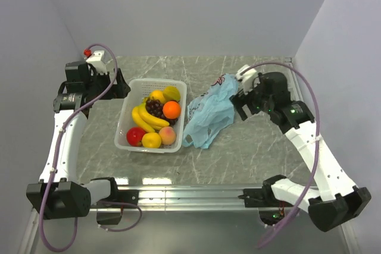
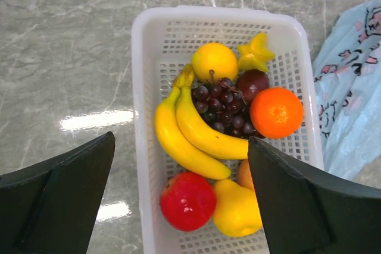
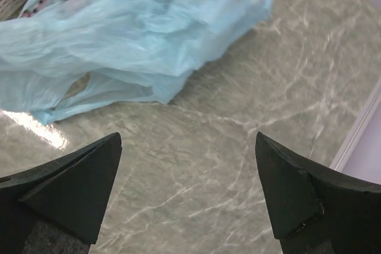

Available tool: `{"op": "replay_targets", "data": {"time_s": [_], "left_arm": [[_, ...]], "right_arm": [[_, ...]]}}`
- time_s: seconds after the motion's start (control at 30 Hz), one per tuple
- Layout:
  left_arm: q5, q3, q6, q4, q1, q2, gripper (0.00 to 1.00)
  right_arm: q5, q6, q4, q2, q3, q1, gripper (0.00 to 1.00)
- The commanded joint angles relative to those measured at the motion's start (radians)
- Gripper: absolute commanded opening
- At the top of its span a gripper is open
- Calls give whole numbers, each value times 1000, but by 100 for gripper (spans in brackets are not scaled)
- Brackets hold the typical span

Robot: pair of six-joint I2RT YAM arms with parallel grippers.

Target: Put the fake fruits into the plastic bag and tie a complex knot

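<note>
1. A white latticed basket is placed on the counter, a little left of the middle.
2. The fake fruits are all kept inside this basket.
3. The bananas are laid in the middle, and the grapes are seen touching them on the right.
4. The orange is set against the right wall, and a lemon is found at the far end.
5. The red apple is placed at the near end, with a yellow fruit touching it on the right.
6. The plastic bag is laid crumpled on the counter, just beside the basket on its right.
7. The left claw is released, with its fingers spread wide; it is held above the basket and nothing is gripped.
8. The right claw is released as well; it is held over the counter to the right of the bag, apart from it.
</note>
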Motion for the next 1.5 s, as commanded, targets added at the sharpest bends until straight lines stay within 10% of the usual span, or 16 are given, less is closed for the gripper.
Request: {"op": "replay_targets", "data": {"time_s": [0.0, 0.33, 0.7, 0.8, 0.93, 1.47], "left_arm": [[85, 36, -14, -8, 0, 4, 99], [212, 61, -13, -47, 0, 1, 99], [237, 44, -8, -58, 1, -22, 99], [235, 44, -23, -44, 0, -35, 99], [265, 12, -46, 31, 1, -76, 99], [441, -176, -238, 505, -129, -59, 99]], "right_arm": [[127, -71, 12, 10, 11, 160, 100], [436, -269, 181, 177, -86, 570, 100], [465, -439, 420, 387, -216, 598, 100], [448, -412, 450, 424, -209, 584, 72], [335, -305, 323, 378, -105, 514, 0], [-478, 57, 38, 225, 336, 45, 0]]}}
